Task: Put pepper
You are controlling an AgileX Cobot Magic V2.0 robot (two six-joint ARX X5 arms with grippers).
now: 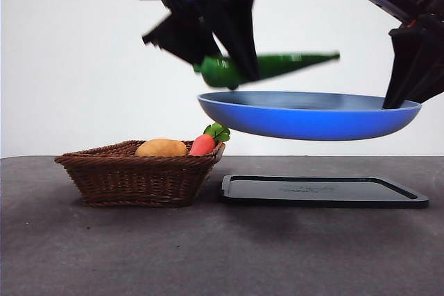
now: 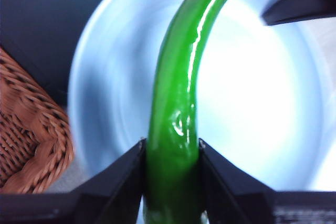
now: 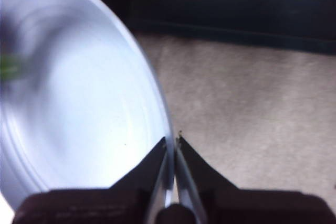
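The one pepper (image 1: pixel 277 66) hangs in the air just above the plate (image 1: pixel 305 119), not touching it, with the left pincer (image 2: pixel 172 153) clamped tight on its thick stem end and the pointed tip reaching out over the plate's middle. The right pincer (image 3: pixel 172 148) is closed thin on the plate's rim, holding the single blue plate up above the black tray (image 1: pixel 322 190) on the desk (image 1: pixel 208 254). To my eye the pepper looks light and fairly stiff, but its skin is glossy and likely slippery, so the thick end is the sensible place to grip. Beside the plate and lower down sits one wicker basket (image 1: pixel 135 175) holding one potato (image 1: pixel 161 148) and one carrot (image 1: pixel 203 145)
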